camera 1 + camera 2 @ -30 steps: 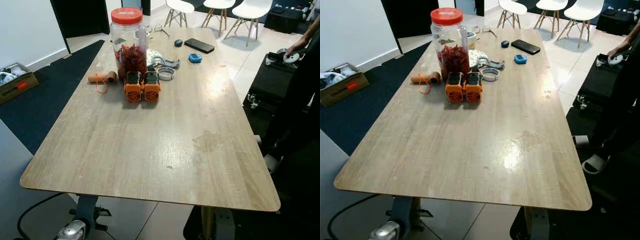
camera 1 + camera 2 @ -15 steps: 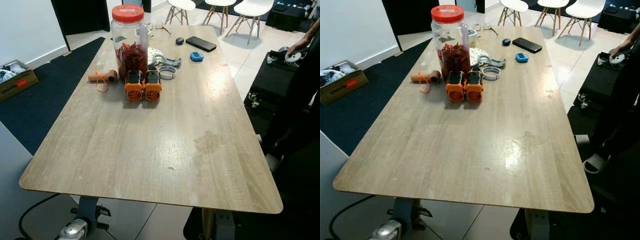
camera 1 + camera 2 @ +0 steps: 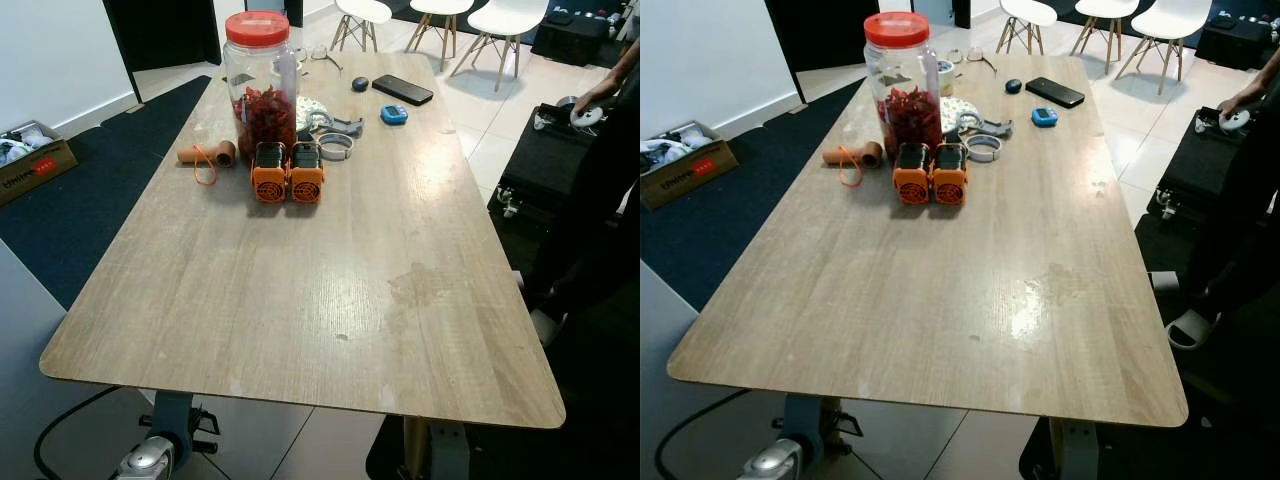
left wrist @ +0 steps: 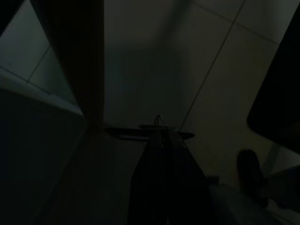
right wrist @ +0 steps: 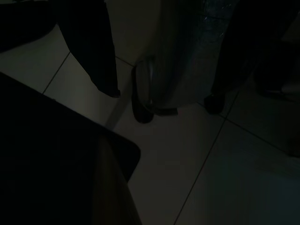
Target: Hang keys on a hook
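The long wooden table (image 3: 330,290) runs bare from the bottom of the frame up to a cluster at upper centre: two orange gadgets (image 3: 287,172), a red-lidded jar (image 3: 260,80), and just behind it a small metal bunch (image 3: 322,122) that may be the keys, though that is too small to tell. Both arms hang idle in shadow; the left gripper (image 4: 161,140) looks pressed narrow around a small wire loop (image 4: 160,120), while I cannot tell the right one's state. No hook is visible, so I judge this the searching step, and the next move calls for finding one.

A red-lidded jar (image 3: 901,75) stands behind two orange units (image 3: 930,172) on the table (image 3: 940,300)
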### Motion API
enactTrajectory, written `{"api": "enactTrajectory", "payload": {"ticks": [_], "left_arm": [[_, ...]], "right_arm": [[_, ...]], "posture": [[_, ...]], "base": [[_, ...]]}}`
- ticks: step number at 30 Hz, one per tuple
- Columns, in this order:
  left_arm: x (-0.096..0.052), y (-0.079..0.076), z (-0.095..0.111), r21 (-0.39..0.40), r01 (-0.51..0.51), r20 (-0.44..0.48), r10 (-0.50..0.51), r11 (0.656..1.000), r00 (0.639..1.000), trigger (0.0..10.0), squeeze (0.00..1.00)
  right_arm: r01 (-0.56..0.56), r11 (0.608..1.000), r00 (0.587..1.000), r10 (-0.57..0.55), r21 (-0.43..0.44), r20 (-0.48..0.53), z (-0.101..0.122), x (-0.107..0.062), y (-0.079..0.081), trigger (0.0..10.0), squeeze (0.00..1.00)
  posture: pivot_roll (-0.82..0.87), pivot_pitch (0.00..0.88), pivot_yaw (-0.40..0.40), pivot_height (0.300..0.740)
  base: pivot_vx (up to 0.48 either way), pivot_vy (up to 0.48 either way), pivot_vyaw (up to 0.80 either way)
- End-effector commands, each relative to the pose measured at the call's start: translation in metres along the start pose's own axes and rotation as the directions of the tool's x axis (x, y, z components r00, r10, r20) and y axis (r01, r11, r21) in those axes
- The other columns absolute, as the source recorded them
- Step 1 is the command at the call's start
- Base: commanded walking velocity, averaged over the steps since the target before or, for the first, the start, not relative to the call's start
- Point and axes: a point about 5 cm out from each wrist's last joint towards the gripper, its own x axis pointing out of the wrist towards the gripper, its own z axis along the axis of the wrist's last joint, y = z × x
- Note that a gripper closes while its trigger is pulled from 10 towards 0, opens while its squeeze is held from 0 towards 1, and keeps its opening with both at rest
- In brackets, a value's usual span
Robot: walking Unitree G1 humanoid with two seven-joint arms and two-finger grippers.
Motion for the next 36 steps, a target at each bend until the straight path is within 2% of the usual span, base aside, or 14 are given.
{"api": "enactTrajectory", "payload": {"ticks": [1,14,19,24,30,36], "left_arm": [[0.000,-0.001,0.002,-0.001,0.006,0.021,-0.006,1.000,1.000,10.0,0.00],[0.002,-0.006,0.008,0.007,0.015,0.053,-0.016,1.000,0.998,10.0,0.00],[0.002,-0.007,0.011,0.051,0.034,0.055,-0.037,0.998,0.998,10.0,0.00],[-0.001,0.000,0.006,0.080,0.038,0.030,-0.041,0.996,0.999,10.0,0.00],[-0.001,-0.003,0.007,0.050,0.038,0.050,-0.041,0.998,0.998,10.0,0.00],[0.002,-0.009,0.005,0.033,0.034,0.027,-0.035,0.999,0.999,10.0,0.00]], "right_arm": [[0.001,1.000,1.000,-0.001,-0.004,-0.017,-0.005,-0.001,0.001,10.0,0.00],[-0.001,1.000,1.000,0.001,-0.010,-0.012,-0.002,0.000,0.002,10.0,0.00],[0.005,1.000,1.000,-0.005,-0.010,-0.015,-0.001,0.000,-0.001,10.0,0.00],[0.014,1.000,1.000,-0.014,0.000,-0.021,-0.003,-0.001,-0.004,10.0,0.00],[0.023,1.000,0.999,-0.022,0.007,-0.023,-0.003,-0.002,-0.008,10.0,0.00],[0.025,1.000,0.999,-0.025,0.011,-0.023,-0.005,-0.002,-0.008,10.0,0.00]], "posture": [[0.09,0.010,-0.025,0.740],[0.09,0.008,-0.017,0.740],[0.10,0.003,-0.020,0.740],[0.09,0.016,-0.013,0.740],[0.09,0.016,-0.021,0.740],[0.09,0.039,-0.017,0.740]], "base": [[0.000,0.000,0.00],[0.000,0.000,0.00],[0.000,0.000,0.00],[0.000,0.000,0.00],[0.000,0.000,0.00],[0.000,0.000,0.00]]}}
